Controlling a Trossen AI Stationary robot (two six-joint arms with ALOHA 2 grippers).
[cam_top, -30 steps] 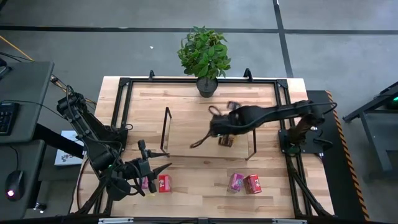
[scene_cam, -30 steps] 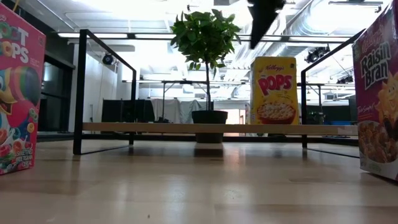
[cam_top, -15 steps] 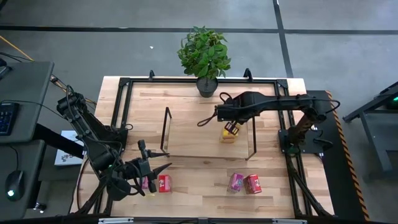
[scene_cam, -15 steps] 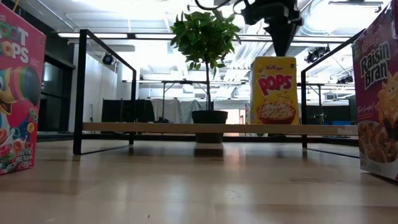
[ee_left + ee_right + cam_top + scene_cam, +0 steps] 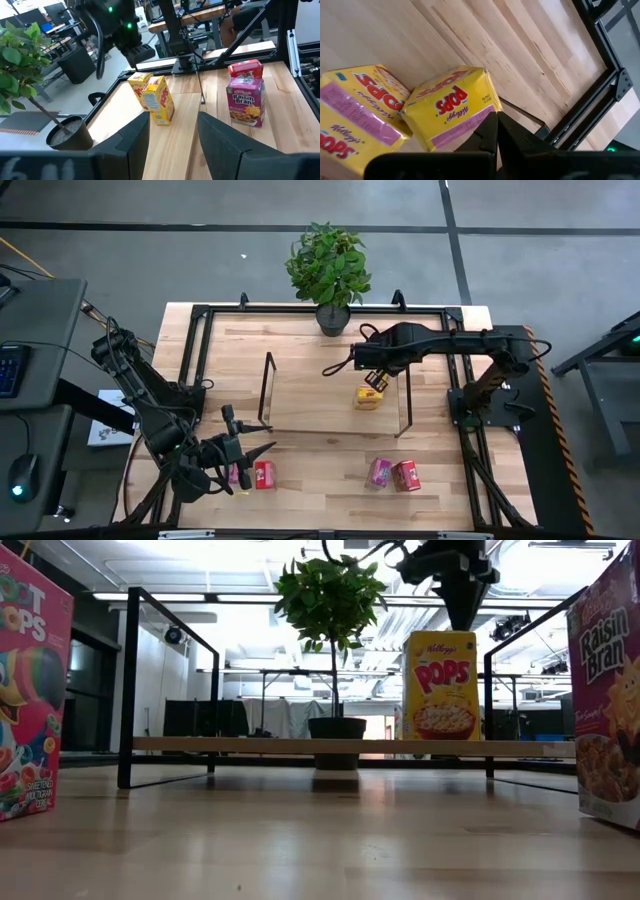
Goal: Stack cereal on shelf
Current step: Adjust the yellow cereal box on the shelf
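Observation:
Two yellow cereal boxes (image 5: 367, 397) stand upright side by side on the shelf (image 5: 310, 395), near its right frame; the low view shows one (image 5: 440, 685). My right gripper (image 5: 375, 380) hangs shut just over their tops (image 5: 450, 102), pointing down. A pink box (image 5: 235, 473) and a red box (image 5: 264, 474) stand on the table's near left, with my open left gripper (image 5: 255, 450) hovering beside them. Another pink box (image 5: 380, 472) and red box (image 5: 405, 475) stand near right. My right gripper's shut fingertips (image 5: 492, 125) stand at the top edge of one yellow box (image 5: 470, 117), coming from above. I cannot tell whether they touch it. The box stands upright on the shelf board.
A potted plant (image 5: 328, 270) sits at the table's far edge behind the shelf. Black frame uprights (image 5: 268, 390) (image 5: 405, 405) bound the shelf's ends. Bare board lies left of the yellow boxes. Black rails run along the table's edges (image 5: 200, 340).
My right gripper has swung from over the shelf's middle toward the table's right and come level over the yellow boxes, ending just above their tops. My left arm has kept still.

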